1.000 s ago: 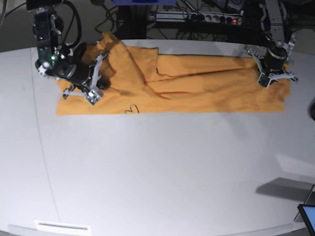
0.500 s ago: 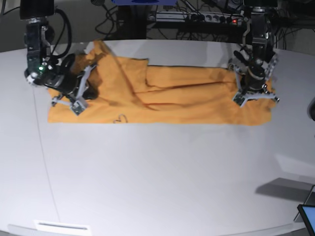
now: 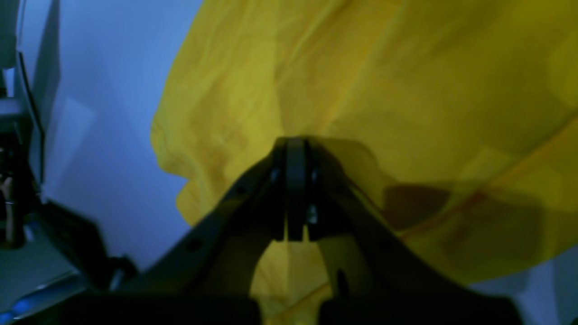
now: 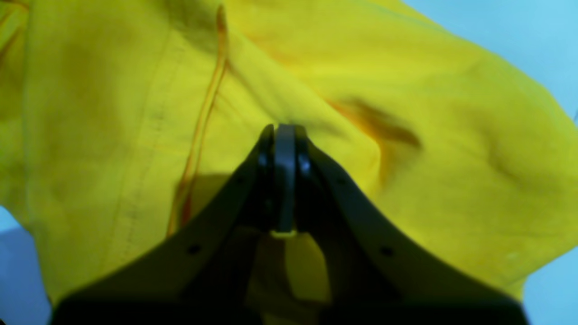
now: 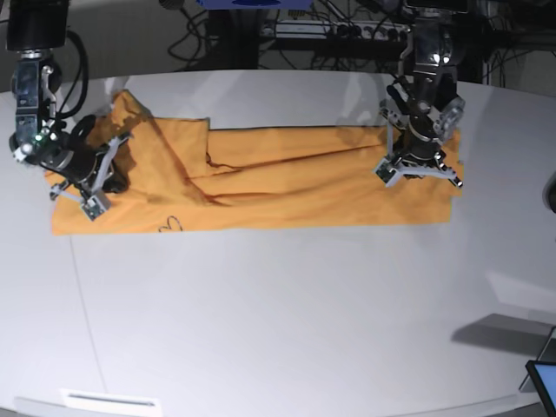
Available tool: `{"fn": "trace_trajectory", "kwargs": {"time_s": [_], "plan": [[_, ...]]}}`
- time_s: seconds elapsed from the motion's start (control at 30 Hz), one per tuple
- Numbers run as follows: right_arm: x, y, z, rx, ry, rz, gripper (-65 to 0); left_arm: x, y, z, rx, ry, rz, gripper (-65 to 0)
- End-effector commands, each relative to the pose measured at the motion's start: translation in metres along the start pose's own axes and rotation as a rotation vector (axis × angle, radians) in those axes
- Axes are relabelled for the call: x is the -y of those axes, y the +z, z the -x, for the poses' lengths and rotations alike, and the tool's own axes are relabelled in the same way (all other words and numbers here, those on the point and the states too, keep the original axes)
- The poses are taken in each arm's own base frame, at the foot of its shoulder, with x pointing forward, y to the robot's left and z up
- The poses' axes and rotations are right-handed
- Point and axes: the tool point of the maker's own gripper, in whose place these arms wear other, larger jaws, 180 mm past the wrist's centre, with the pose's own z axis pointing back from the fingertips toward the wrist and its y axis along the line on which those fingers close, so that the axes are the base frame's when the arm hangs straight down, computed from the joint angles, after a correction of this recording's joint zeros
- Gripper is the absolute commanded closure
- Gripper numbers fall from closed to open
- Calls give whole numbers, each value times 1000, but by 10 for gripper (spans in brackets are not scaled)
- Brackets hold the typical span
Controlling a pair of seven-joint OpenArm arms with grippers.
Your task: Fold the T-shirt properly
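Looking down from the base view, I've got the T-shirt (image 5: 261,187) stretched out as a long orange band across the far half of the white table (image 5: 287,321), one end by each arm. My left gripper (image 5: 417,169) sits on the end at that view's right, my right gripper (image 5: 82,187) on the opposite end. On the left wrist camera the jaws are pressed tight together, tips against the yellow cloth (image 3: 361,90) with fabric bunched around them — pinching a fold, as far as I can see. Same story on the right wrist camera: jaws fully together, a sliver of yellow showing between them, the cloth (image 4: 406,158) creased right at the tips. Near the right gripper the cloth is rumpled and humped up. A small dark heart mark (image 5: 170,224) sits by the near edge — on the shirt itself.
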Motion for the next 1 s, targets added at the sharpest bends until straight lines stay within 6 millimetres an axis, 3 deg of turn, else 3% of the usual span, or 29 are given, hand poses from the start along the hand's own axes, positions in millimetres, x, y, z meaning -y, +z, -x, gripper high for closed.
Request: {"fn": "trace_trajectory", "kwargs": {"time_s": [0.0, 0.23, 0.53, 0.67, 0.97], "plan": [[22, 6, 52, -245, 39, 93, -3, 16, 0, -9, 27, -22, 60, 0], [31, 7, 50, -243, 43, 105, -3, 17, -4, -46, 99, -35, 64, 0], [32, 8, 50, -247, 45, 110, -3, 4, -6, -47, 99, -25, 40, 0], [32, 9, 50, -247, 44, 110, -3, -16, -6, -30, 63, 9, -4, -2], [27, 16, 24, -181, 94, 126, -6, -42, 1, -19, 51, 17, -67, -3]]}}
